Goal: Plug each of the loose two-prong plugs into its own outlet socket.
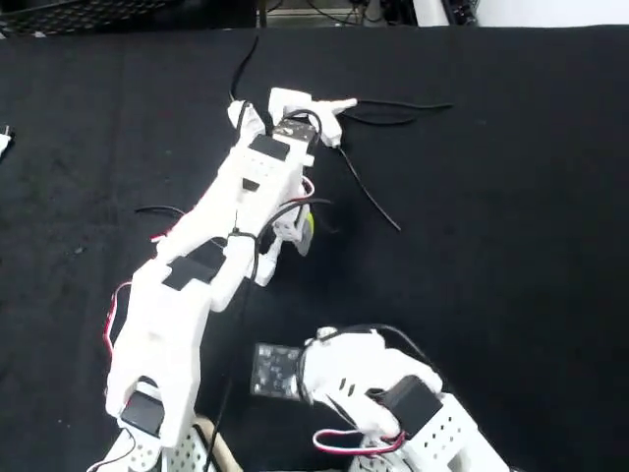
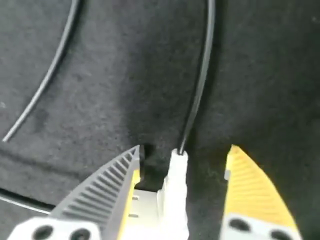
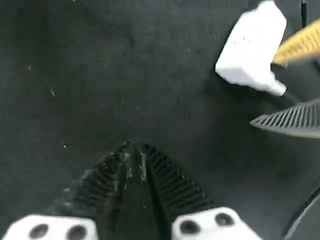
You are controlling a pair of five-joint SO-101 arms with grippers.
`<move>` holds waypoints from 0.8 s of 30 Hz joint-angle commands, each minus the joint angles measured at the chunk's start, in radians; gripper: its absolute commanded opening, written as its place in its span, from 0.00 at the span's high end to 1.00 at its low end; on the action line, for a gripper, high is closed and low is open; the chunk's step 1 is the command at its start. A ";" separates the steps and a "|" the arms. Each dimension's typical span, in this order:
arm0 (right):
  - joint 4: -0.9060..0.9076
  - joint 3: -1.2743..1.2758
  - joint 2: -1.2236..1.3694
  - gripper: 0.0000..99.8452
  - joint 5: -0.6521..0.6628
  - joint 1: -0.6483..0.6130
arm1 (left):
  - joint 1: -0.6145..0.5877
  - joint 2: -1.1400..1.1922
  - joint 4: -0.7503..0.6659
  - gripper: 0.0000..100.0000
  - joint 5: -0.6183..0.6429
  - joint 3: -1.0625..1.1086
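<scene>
The left wrist view comes closest. The left gripper [image 2: 185, 150] is spread wide just over the black cloth [image 2: 115, 75]. A white plug [image 2: 176, 185] lies lengthwise between its grey finger [image 2: 100, 192] and yellow finger [image 2: 250, 190]. The plug sits nearer the grey side, and a strip of bare cloth parts it from the yellow one, so nothing is pinched. Its black cable [image 2: 200, 85] runs on away from the fingertips.

The right wrist view adds a side-on look at the plug's blocky body and short neck, right at the tips of those two fingers. It is far and to the right of the right gripper [image 3: 134, 145]. That gripper's black ribbed fingers are pressed together tip to tip with nothing between them, low over bare cloth.

The high view gives the layout. The left arm [image 1: 226, 216] stretches from the near left toward the far middle and hides most of what lies under it. A yellow tip [image 1: 308, 234] peeks out at its right side. The right arm [image 1: 393, 403] is folded at the near edge, to its right. A loose wire [image 1: 371, 197] trails over the table right of the left arm. At the far end is a white piece [image 1: 339, 104] with a lead running right; I cannot tell whether it is a plug.
</scene>
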 commanded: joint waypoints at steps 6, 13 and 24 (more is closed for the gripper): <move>0.020 -0.010 -0.143 0.99 -0.245 0.029 | -0.076 -0.023 0.218 0.72 0.075 -0.314; 0.018 -0.010 -0.143 0.99 -0.250 0.051 | -0.108 -0.031 0.247 0.72 0.559 -0.437; 0.018 -0.010 -0.143 0.99 -0.252 0.051 | -0.142 -0.028 0.339 0.72 1.105 -0.311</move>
